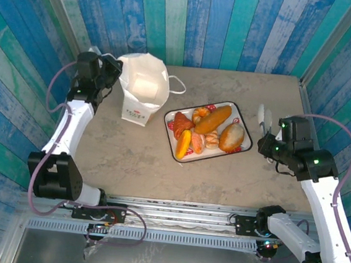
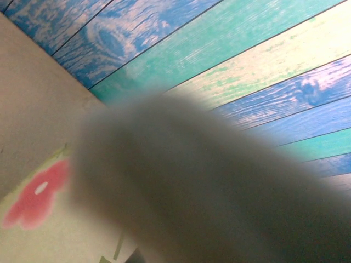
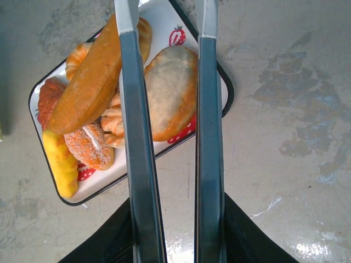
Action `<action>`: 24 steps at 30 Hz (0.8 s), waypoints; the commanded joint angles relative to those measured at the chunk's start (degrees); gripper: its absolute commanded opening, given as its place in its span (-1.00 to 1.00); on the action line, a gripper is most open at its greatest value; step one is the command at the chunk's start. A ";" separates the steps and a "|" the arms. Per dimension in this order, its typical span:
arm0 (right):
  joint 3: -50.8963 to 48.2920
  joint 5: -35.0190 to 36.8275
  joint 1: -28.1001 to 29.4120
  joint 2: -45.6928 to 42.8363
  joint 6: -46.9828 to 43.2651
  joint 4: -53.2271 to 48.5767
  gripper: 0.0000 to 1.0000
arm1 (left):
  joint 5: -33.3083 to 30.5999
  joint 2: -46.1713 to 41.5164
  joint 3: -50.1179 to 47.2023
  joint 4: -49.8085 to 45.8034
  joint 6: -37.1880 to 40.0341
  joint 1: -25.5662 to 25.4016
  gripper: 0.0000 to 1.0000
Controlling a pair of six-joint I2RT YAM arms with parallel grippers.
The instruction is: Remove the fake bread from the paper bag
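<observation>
Reaching forward, the left pincer [image 1: 112,69] is pressed together at the paper bag's [image 1: 143,97] rim; the right pincer [image 1: 262,120] is held slightly spread, empty, beside the tray [image 3: 104,178] piled with fake bread [image 1: 213,119].

The fake bread [image 1: 214,119] shone glossy; the paper bag [image 1: 137,106] looked matt and creased, the counter [image 1: 135,159] dull and mottled, the wall planks [image 1: 235,25] weathered painted wood.

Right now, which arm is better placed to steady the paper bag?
Left. The left hand is shut at the paper bag's left rim; the right hand hangs open across the tray from it.
</observation>
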 commanded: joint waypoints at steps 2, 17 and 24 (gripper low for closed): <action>-0.05 2.58 -0.26 0.66 -1.79 3.15 -0.28 | 1.83 4.60 -0.71 2.82 -1.68 1.51 -1.00; -12.52 9.39 -5.50 9.55 -11.54 26.51 -0.28 | 7.47 14.41 4.95 5.64 -2.67 3.99 -0.74; -14.71 3.68 -11.44 18.75 -15.48 35.06 -0.25 | 7.40 12.42 3.91 5.74 -1.53 3.99 0.02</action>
